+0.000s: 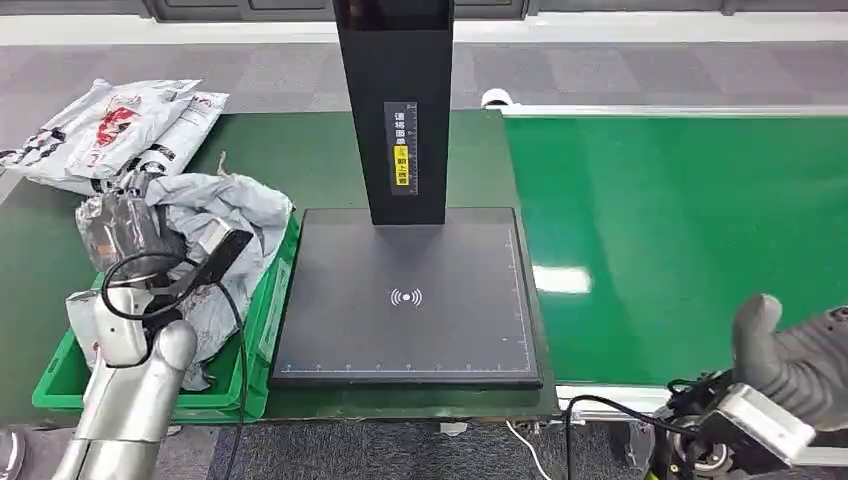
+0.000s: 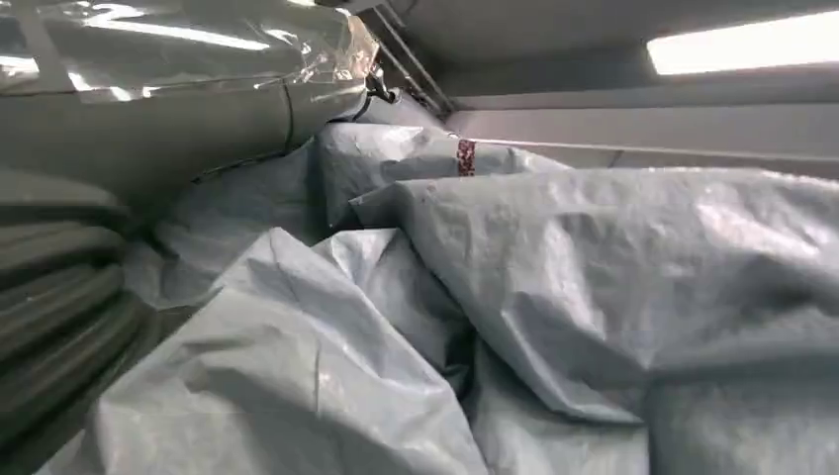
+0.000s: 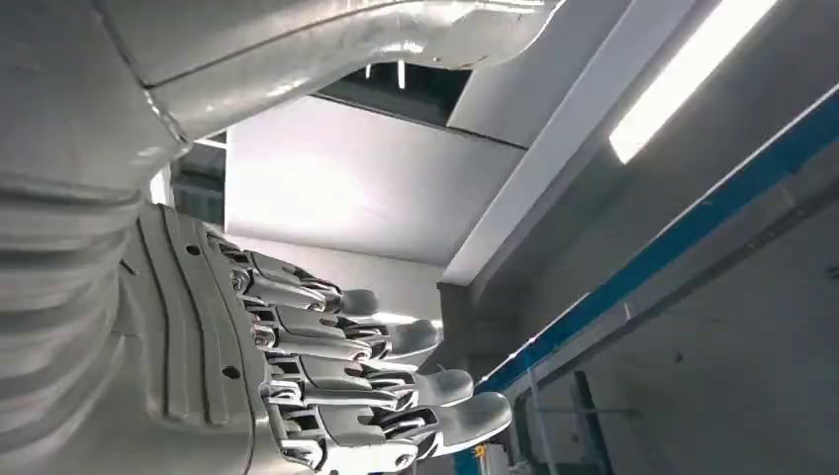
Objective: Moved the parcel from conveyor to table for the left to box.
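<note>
Now, far left: the left hand (image 1: 130, 228) is raised above the green bin (image 1: 262, 330), fingers pointing up beside a grey parcel (image 1: 225, 215), though whether it grips I cannot tell. Centre, the scan plate (image 1: 405, 340) sits bare. Right, the belt (image 1: 680, 230) carries nothing, and the right hand (image 3: 326, 381) hangs spread, empty, well apart.

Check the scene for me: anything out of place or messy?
Grey parcels are heaped crumpled in the green bin, rising above its rim. Several printed mailers lie loose on the table beyond it. The scanner pad and conveyor look tidy.
</note>
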Tool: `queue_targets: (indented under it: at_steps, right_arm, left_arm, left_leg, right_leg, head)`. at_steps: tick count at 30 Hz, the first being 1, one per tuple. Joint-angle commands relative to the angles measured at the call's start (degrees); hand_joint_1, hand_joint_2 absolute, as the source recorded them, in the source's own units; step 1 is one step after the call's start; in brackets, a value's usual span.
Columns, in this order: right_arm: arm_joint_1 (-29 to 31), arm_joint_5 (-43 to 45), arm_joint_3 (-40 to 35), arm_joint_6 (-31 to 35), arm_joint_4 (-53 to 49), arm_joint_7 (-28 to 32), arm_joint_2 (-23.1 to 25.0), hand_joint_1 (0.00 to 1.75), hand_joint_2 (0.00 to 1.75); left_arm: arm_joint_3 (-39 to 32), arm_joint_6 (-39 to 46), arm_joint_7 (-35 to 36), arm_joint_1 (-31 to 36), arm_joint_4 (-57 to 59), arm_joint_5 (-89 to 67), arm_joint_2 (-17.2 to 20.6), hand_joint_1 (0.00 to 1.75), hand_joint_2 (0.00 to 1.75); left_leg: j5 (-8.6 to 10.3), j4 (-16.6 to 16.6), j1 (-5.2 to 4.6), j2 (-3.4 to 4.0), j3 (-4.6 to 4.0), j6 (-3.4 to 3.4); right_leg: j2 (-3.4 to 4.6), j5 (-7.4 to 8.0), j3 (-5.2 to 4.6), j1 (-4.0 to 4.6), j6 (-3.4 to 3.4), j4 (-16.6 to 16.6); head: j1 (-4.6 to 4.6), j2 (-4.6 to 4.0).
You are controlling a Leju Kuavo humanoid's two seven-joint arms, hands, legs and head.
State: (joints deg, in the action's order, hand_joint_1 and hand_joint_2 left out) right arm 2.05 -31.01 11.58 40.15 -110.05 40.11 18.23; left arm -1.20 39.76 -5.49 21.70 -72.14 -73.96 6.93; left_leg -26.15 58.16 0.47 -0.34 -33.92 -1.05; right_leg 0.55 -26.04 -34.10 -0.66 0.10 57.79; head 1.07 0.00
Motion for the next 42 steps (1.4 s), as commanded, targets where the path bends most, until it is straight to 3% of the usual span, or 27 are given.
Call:
queue_targets:
  at_steps: [1, 21, 22, 23, 29, 42]
  right_arm:
    - [-1.9, 0.3, 4.6, -0.2, 0.0, -0.1, 1.8, 0.00, 1.75]
    - [-1.3, 0.0, 4.4, -0.2, 0.7, -0.1, 1.8, 0.00, 1.75]
    - [-1.3, 0.0, 4.4, -0.2, 0.7, -0.1, 1.8, 0.00, 1.75]
    - [-1.3, 0.0, 4.4, -0.2, 0.7, -0.1, 1.8, 0.00, 1.75]
    - [-0.6, -0.7, 4.2, -0.2, 1.3, -0.1, 1.8, 0.00, 1.75]
    - [-0.1, -0.9, 3.8, -0.2, 2.2, -0.1, 1.8, 0.00, 1.75]
  left_arm:
    - [-6.3, 0.0, 0.9, -9.0, -6.1, -1.9, -1.4, 1.75, 1.75]
    - [-8.4, -2.6, 2.2, -10.7, -4.4, -4.2, -1.1, 1.69, 1.75]
    - [-8.4, -2.6, 2.2, -10.7, -4.4, -4.2, -1.1, 0.38, 1.75]
    - [-8.3, -2.0, 2.2, -10.9, -4.6, -5.6, -1.3, 0.00, 1.75]
    - [-7.3, -8.7, 3.3, -8.8, -1.2, -5.9, -2.2, 0.00, 1.75]
    - [-5.2, -13.6, 4.6, -6.0, -2.3, -5.3, -2.6, 0.00, 1.75]
  left_leg:
    - [-0.04, -0.2, 0.00, 0.11, 0.24, 0.03]
    - [-0.02, -0.1, 0.02, -0.04, 0.08, -0.02]
    - [0.00, -0.1, 0.04, -0.06, 0.14, 0.00]
    - [-0.01, -0.1, 0.01, -0.04, 0.14, -0.01]
    - [0.04, -0.2, 0.02, -0.13, 0.18, 0.01]
    - [0.01, 0.0, 0.02, -0.11, 0.05, -0.02]
  right_leg:
    - [0.04, -0.01, 0.21, 0.01, -0.02, -0.2]
    - [-0.11, -0.07, 0.10, 0.05, -0.08, -0.1]
    - [-0.16, -0.06, 0.18, 0.09, -0.09, -0.2]
    - [-0.13, -0.07, 0.15, 0.05, -0.09, -0.1]
    - [-0.23, -0.04, 0.23, 0.07, -0.09, -0.2]
    - [-0.17, -0.06, 0.08, 0.06, -0.08, 0.0]
  head:
    - [0.00, 0.00]
    - [0.00, 0.00]
    - [0.00, 0.00]
    - [0.00, 0.00]
    - [0.00, -0.02]
    - [0.00, 0.00]
